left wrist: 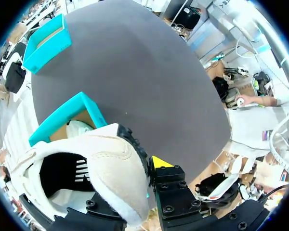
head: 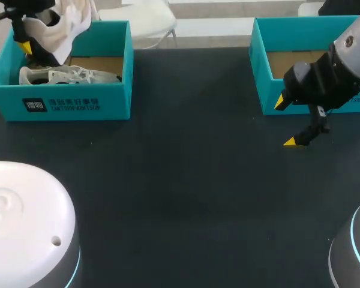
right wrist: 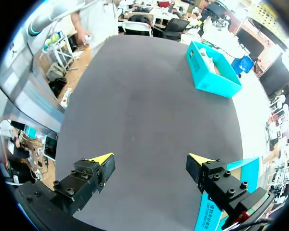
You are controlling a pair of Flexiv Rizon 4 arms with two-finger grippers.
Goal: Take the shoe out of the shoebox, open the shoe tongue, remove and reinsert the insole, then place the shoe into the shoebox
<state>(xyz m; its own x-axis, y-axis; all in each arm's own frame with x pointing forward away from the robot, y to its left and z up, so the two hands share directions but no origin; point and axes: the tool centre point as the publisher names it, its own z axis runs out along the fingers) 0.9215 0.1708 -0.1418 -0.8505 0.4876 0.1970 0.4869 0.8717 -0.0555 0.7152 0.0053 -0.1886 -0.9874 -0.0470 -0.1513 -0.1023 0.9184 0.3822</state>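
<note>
Roughly step one: left end effector (head: pixel 25 42) is clamped on the cream suede-and-mesh sneaker (head: pixel 60 24), lifted above the teal cardboard shoebox (head: pixel 78 99), where a second white lace-up sneaker (head: pixel 66 76) lies. Tongue, insole and return are all left to do. Right end effector (head: pixel 288 122) hangs wide open and empty over the dark surface (head: pixel 186 180).
</note>
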